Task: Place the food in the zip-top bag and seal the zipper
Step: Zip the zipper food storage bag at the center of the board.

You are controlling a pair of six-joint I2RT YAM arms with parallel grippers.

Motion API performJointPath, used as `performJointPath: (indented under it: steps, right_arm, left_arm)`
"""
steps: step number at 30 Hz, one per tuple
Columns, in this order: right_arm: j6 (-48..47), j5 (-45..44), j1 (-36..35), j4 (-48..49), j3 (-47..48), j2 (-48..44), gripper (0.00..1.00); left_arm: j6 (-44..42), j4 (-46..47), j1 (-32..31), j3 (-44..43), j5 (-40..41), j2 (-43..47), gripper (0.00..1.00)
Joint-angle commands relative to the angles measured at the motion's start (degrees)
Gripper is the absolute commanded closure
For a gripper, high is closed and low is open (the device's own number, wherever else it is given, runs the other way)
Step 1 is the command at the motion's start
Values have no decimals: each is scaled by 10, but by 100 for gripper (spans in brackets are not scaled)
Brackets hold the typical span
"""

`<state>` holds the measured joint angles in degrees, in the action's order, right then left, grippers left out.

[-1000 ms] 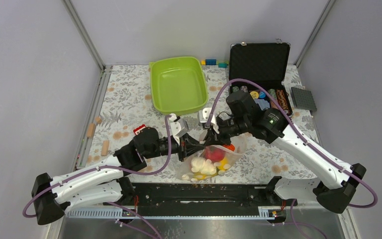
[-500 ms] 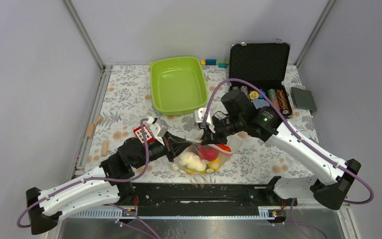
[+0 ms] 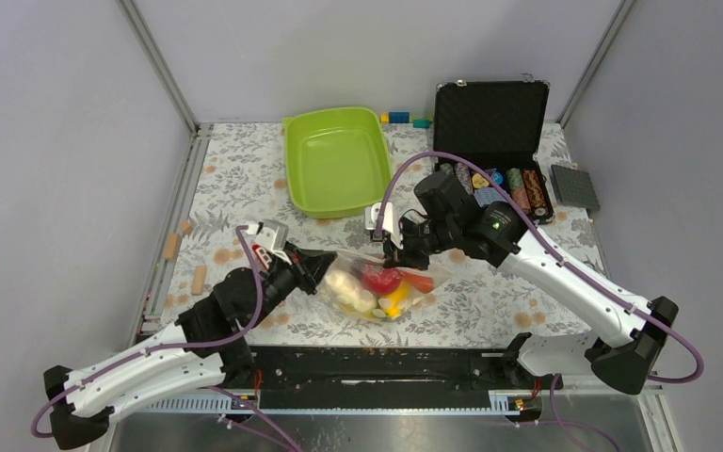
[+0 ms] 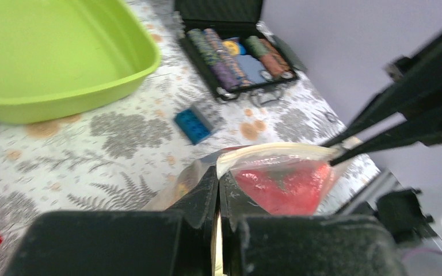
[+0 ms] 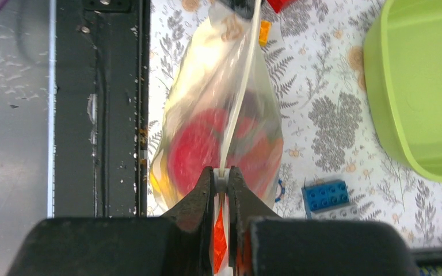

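The zip-top bag [image 3: 377,287] hangs stretched between my two grippers just above the table's near part. Inside it lies the food [image 3: 381,281]: red, white and yellow pieces. My left gripper [image 3: 325,268] is shut on the bag's left mouth corner [image 4: 230,158]. My right gripper [image 3: 397,254] is shut on the zipper [image 5: 239,98], which runs as a pale taut strip away from its fingertips [image 5: 207,178]. In the left wrist view a red piece [image 4: 282,184] shows through the plastic below the zipper [image 4: 276,150].
A lime-green tray [image 3: 337,160] stands at the back. An open black case of poker chips [image 3: 494,141] sits at the back right beside a grey baseplate [image 3: 574,185]. A blue block [image 5: 326,195] lies behind the bag. A black rail [image 3: 377,363] lines the near edge.
My left gripper has drawn left and back with the bag's corner, stretching the mouth straight. The bag has shifted left. My right gripper has stayed closed on the zipper strip.
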<state>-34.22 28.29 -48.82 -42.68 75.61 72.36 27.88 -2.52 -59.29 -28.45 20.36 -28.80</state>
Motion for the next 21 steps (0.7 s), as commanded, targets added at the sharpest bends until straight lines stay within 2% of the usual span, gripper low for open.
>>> performJointPath:
  steps: [1, 8, 17, 21]
  right_arm:
    - [17, -52, 0, -31, -12, -31, 100]
    - [48, -109, 6, -20, -36, -32, 100]
    - [91, -158, 22, -7, -77, -67, 100]
    - [98, -166, 28, 11, -106, -104, 100]
  left_arm:
    - [41, -70, 7, -15, 209, 8, 100]
    - [106, -128, 8, -19, 317, 11, 100]
    - [150, -193, 11, -40, 380, -3, 100]
    - [158, -205, 18, -50, 380, -17, 100]
